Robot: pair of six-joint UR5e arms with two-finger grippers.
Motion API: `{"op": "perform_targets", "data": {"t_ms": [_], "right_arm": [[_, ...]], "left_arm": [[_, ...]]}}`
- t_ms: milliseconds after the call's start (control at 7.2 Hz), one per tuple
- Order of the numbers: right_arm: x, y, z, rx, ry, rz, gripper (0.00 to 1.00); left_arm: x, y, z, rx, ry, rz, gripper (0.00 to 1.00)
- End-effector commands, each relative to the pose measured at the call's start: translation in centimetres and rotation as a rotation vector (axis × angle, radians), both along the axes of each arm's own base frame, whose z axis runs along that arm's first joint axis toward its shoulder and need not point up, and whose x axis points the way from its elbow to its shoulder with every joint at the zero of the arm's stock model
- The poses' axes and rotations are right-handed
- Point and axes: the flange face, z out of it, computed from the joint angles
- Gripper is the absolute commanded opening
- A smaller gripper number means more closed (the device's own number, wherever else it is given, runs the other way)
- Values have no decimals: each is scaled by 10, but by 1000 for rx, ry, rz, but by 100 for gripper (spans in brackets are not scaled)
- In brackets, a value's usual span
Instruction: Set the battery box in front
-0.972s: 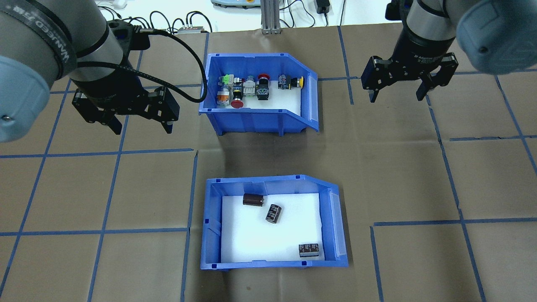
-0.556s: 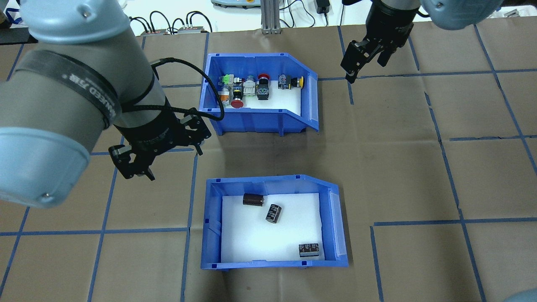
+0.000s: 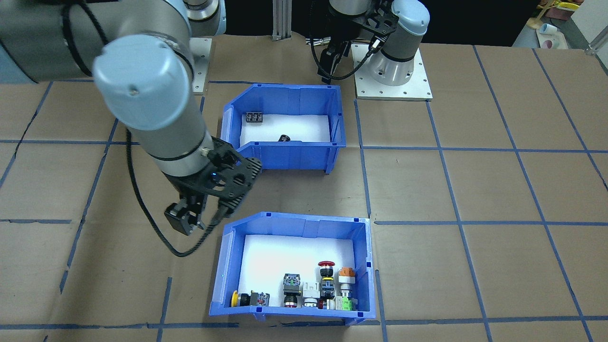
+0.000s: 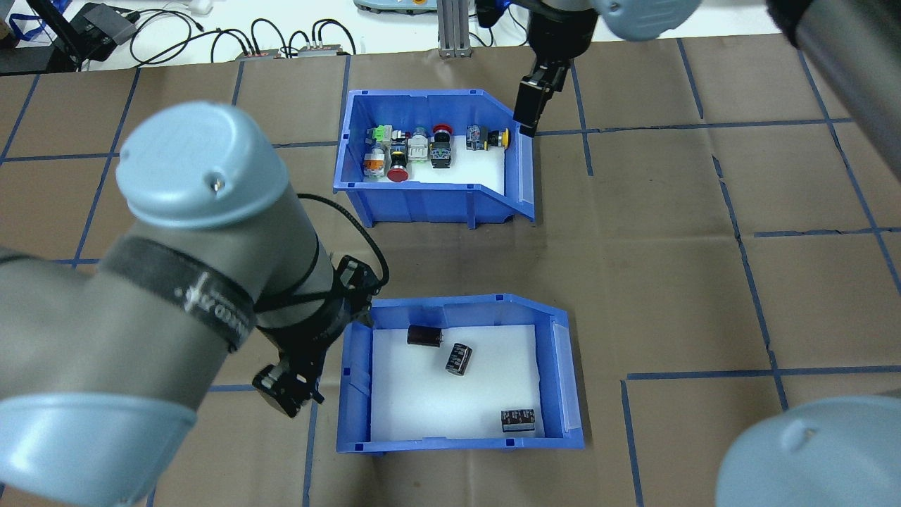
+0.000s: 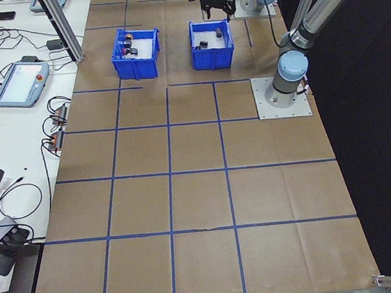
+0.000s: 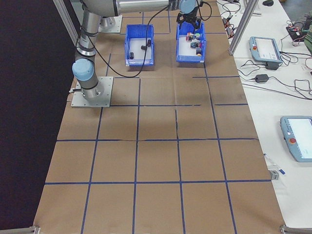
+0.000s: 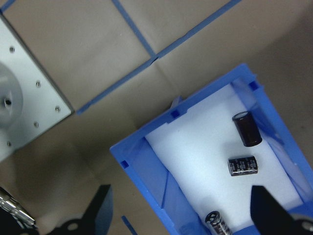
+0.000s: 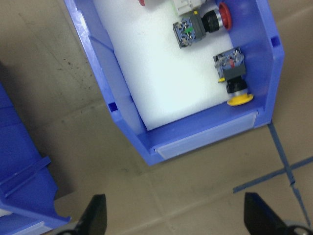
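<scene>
Nothing moved yet, both bins sit flat on the worktop (image 4: 669,282), so the task reads as at the approach stage. The battery box (image 4: 563,384) is the bin nearer the robot, three dark cylinders (image 4: 459,358) on its white liner; the button bin (image 4: 422,201) lies farther out, so the two probably have to trade places. The left tool (image 4: 292,387) hangs just outside the battery box's left wall, high above it and not visibly touching; its wrist view shows the two fingers (image 7: 100,210) spread wide with the box's corner and wall between them, empty. The right tool (image 4: 529,116) is at the button bin's right end; its wrist view also shows wide-spread fingers (image 8: 95,215) and bare worktop beneath them, the bin's sloped end just ahead, nothing held. Left to do: grip a wall of each bin, clear the button bin away, carry the battery box to the front spot, release.
</scene>
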Motion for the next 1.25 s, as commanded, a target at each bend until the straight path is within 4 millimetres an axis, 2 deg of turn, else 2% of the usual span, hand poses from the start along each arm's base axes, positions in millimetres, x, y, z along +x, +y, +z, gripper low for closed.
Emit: {"op": "perform_targets", "data": {"t_ms": [0, 139, 278, 417, 556, 694, 833, 972, 1111], "right_arm": [[90, -6, -27, -34, 49, 148, 100], [110, -10, -32, -40, 44, 172, 100], [129, -2, -53, -10, 52, 243, 100], [140, 5, -65, 10, 50, 267, 100], [152, 13, -86, 39, 64, 279, 100], [158, 18, -95, 49, 67, 288, 100], [163, 15, -111, 38, 67, 289, 100], [170, 7, -136, 8, 60, 269, 100], [171, 5, -150, 9, 61, 267, 100]], "left_arm": [[-19, 37, -49, -96, 51, 241, 98], [-24, 46, -64, -94, 52, 246, 98], [-27, 49, -81, -67, 33, 274, 98], [-38, 58, -88, -58, 26, 265, 98], [-45, 65, -95, -51, 12, 264, 98], [-49, 61, -96, -67, 28, 296, 98], [-52, 61, -104, -52, 19, 298, 98], [-56, 65, -114, -44, 13, 310, 98], [-63, 74, -126, -44, 13, 307, 98]]}}
